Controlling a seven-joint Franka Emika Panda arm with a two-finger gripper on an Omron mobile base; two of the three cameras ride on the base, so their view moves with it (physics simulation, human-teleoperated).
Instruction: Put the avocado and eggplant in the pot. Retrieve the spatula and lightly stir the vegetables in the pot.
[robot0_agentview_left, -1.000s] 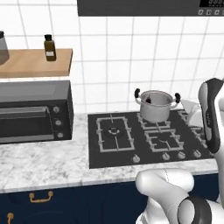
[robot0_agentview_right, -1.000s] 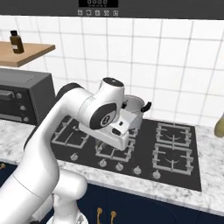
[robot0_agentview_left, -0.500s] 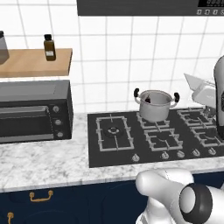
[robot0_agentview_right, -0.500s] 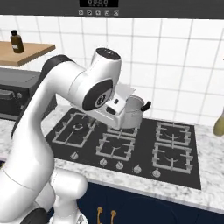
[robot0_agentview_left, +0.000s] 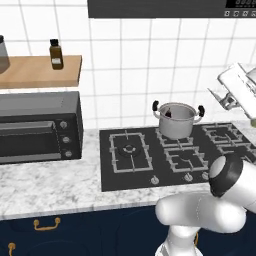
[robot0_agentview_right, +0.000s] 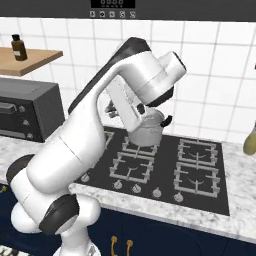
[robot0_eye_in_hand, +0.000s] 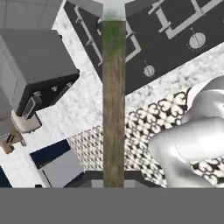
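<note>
spatula (robot0_eye_in_hand: 113, 105) | long brown-green handle, pale far end | gripper (robot0_eye_in_hand: 113, 181) clamped on handle

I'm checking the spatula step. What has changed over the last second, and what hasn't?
The arm has swung upward, lifting the hand higher above the hob. The gripper stays shut on the spatula. Nothing was let go. The pot has stayed on its rear burner, and the base has not driven.
</note>
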